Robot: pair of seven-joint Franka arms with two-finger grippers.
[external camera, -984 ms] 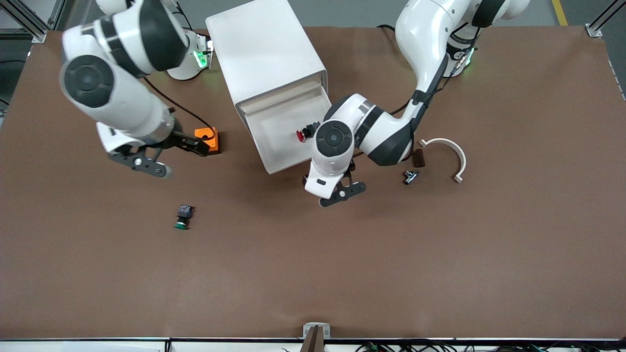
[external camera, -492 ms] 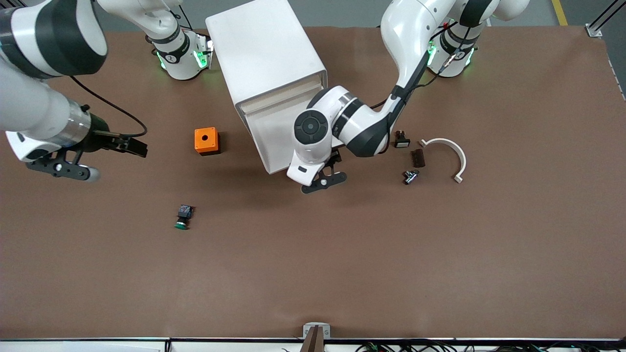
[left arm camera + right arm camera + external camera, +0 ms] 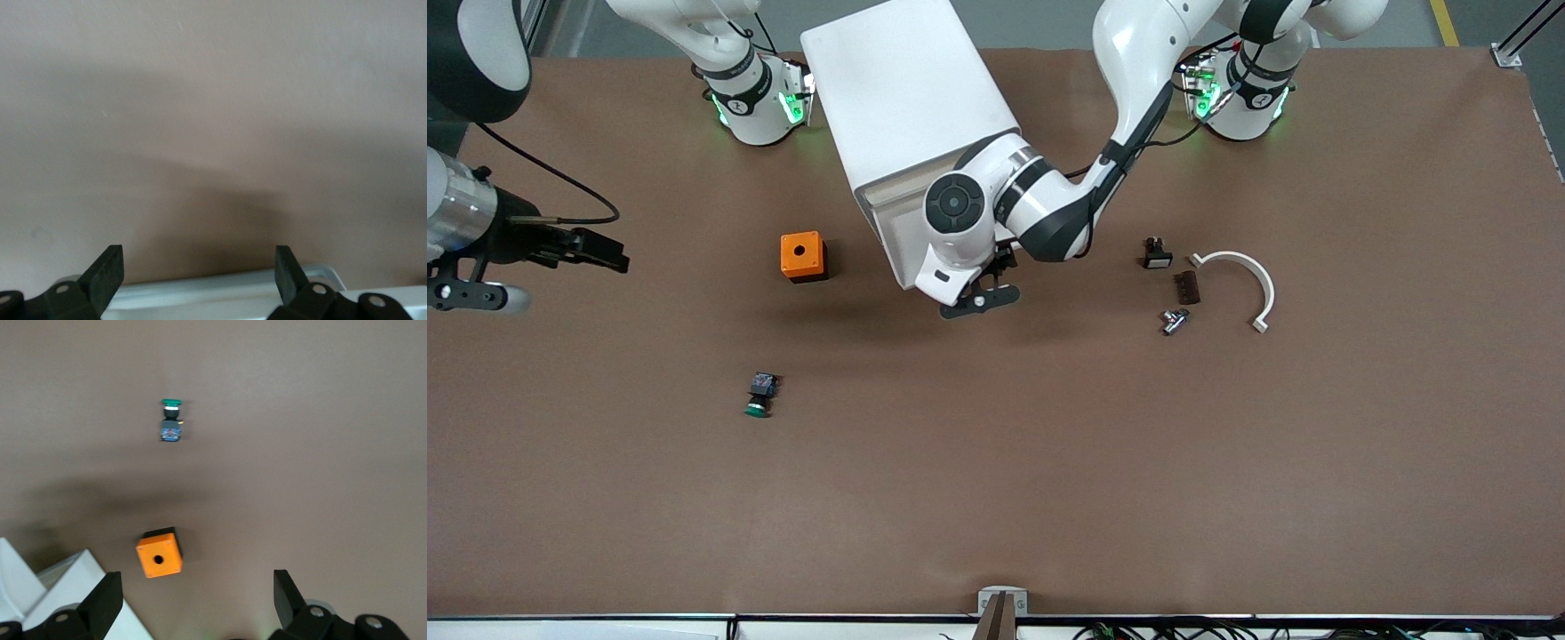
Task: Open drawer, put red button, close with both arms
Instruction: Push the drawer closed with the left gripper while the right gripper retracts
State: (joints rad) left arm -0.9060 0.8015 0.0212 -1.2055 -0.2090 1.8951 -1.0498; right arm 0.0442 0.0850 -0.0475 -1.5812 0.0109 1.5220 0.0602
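While its fingers stand spread apart with nothing between them, the left gripper sits at the front edge of the drawer, which still sticks out a little from the cabinet. The left wrist view shows that white edge just under the two fingertips. The red button cannot be seen; the arm's wrist covers the drawer's inside, so it is probably lying in there, though that is a guess.

The step in hand looks like the closing push. To do it well, the gripper should press flat against the middle of the drawer front and drive straight along the cabinet's slanted line, not across it, so the tray does not jam.

The right gripper, also wide open and empty, hangs over the table at the right arm's end, well apart from the cabinet. It would need to come in to steady the cabinet or share the push. An orange box and a green button lie between.
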